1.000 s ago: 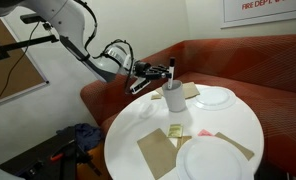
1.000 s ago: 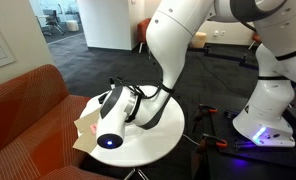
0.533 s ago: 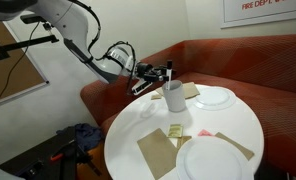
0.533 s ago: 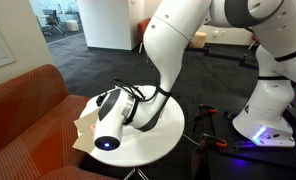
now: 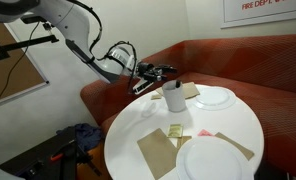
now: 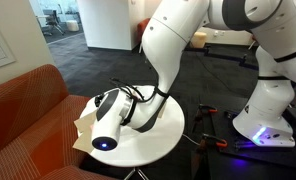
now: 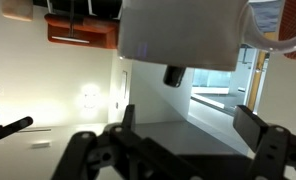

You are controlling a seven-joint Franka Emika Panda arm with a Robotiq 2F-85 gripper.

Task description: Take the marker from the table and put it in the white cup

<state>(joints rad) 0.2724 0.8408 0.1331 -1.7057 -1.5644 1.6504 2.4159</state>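
In an exterior view my gripper [image 5: 166, 71] lies level just above and to the left of the white cup [image 5: 174, 98], which stands at the back of the round table [image 5: 133, 128]. The jaws are spread wide with nothing between them. The wrist view is upside down. There my gripper [image 7: 188, 122] is open and empty, and the white cup [image 7: 178, 35] fills the top. A short dark stub that looks like the marker [image 7: 174, 75] pokes from the cup's rim. In the exterior view from the other side my arm hides cup and gripper above the table [image 6: 170, 125].
Two flat white plates [image 5: 216, 97] [image 5: 210, 157] lie on the table with brown paper napkins [image 5: 156, 152] and a small yellowish packet [image 5: 175, 131]. A red-brown bench [image 5: 243, 60] curves behind the table. My own base [image 6: 258, 120] stands across the table from it.
The jaws have gone from shut to wide open. The marker that stood upright between the fingers above the cup is no longer there. The arm has barely moved.
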